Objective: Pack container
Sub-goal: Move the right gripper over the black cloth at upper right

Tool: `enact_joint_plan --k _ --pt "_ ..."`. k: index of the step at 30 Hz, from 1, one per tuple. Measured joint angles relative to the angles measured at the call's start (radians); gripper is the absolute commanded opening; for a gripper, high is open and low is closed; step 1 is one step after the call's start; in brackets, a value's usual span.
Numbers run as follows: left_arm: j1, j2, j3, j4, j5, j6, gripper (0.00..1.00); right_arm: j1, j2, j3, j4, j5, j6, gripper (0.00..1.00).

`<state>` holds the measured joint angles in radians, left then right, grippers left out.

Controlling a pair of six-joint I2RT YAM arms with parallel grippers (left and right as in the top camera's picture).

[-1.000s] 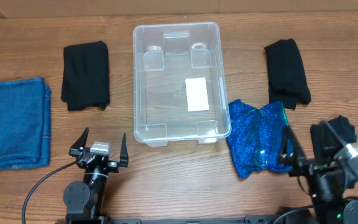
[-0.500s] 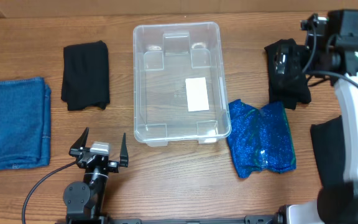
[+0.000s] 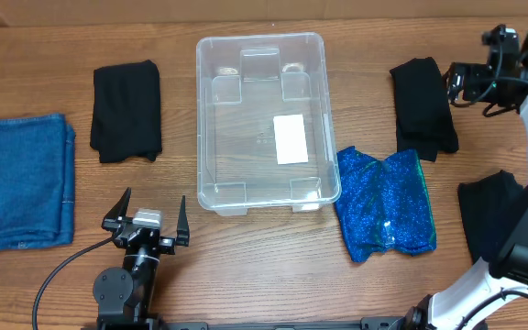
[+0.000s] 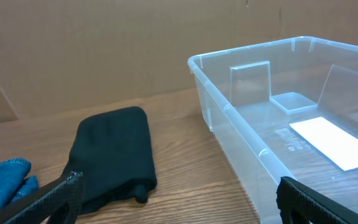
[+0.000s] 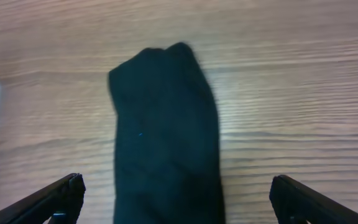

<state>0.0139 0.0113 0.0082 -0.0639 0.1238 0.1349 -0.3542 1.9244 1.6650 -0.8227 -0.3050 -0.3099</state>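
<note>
The clear container (image 3: 205,119) stands empty at the table's middle, with a white label (image 3: 290,139) on its base. It also shows in the left wrist view (image 4: 229,112). My left gripper (image 3: 147,217) is open and empty near the front edge, in front of the container's left corner (image 4: 179,199). My right gripper (image 3: 458,82) is open and empty, hovering at the right edge of a folded black cloth (image 3: 423,107). In the right wrist view, that cloth (image 5: 166,137) lies between the spread fingers (image 5: 176,199).
A second black cloth (image 3: 126,110) lies left of the container and shows in the left wrist view (image 4: 112,152). A folded blue denim cloth (image 3: 21,181) lies at the far left. A glittery blue cloth (image 3: 385,202) lies right of the container's front. A dark shape (image 3: 486,220) sits at front right.
My right arm has swung from the front right up to the far right, by the right black cloth. The left arm and all cloths have not moved.
</note>
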Motion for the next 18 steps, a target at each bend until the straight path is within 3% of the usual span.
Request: enact_joint_plan --k 4,6,11,13,18 --pt "0.000 0.000 0.000 0.000 0.000 0.000 1.00 0.002 0.035 0.000 -0.043 -0.124 -0.075 1.00" --pt "0.000 0.000 0.000 0.000 0.000 0.000 1.00 0.001 0.037 0.001 -0.041 -0.133 -0.030 1.00" --pt "0.000 0.000 0.000 0.000 0.000 0.000 1.00 -0.058 0.036 0.002 -0.094 -0.027 0.386 1.00" --pt "0.000 0.000 0.000 0.000 0.000 0.000 1.00 -0.083 0.020 0.002 -0.093 -0.003 0.478 1.00" --pt "0.000 0.000 0.000 0.000 0.000 0.000 1.00 -0.080 -0.014 0.002 -0.083 -0.015 0.311 1.00"
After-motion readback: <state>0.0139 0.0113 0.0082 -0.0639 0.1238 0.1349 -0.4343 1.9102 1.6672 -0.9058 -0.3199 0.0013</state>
